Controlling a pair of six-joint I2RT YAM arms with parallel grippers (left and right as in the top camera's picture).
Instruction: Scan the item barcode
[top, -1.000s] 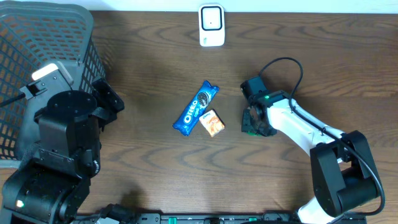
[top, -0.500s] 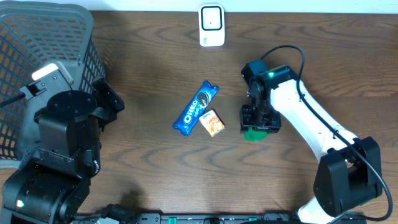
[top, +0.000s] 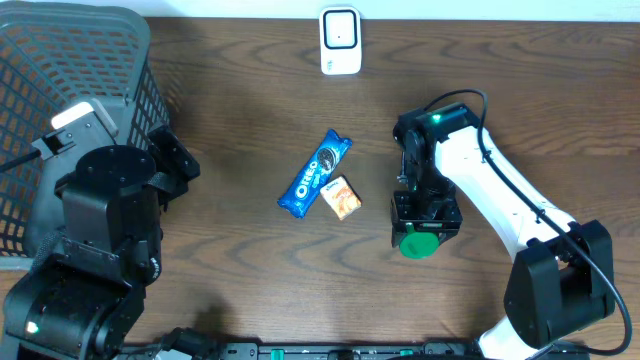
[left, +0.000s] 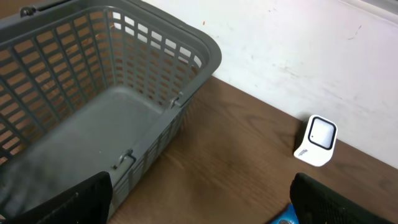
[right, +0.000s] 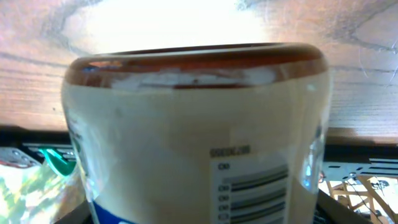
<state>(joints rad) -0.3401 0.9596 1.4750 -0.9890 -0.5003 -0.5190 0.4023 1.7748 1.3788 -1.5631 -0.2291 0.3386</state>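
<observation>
At right-centre of the brown wooden bench (top: 250, 90), grips the green-lidded cream plastic jar (top: 418, 244) in the right jaws, left jaws wide and empty, barcode (right: 255, 186) not yet shown to the white boxy scanner (top: 340, 40), well apart.

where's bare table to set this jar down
Bare wood runs along the near edge below the cookie pack and small box, and between the basket and scanner. The middle is crowded: pack and box lie close beside the held jar.

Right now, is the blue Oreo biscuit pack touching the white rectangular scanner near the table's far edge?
Apart. The overhead view shows a stretch of bare brown wooden table between the blue Oreo biscuit pack and the white rectangular scanner.
</observation>
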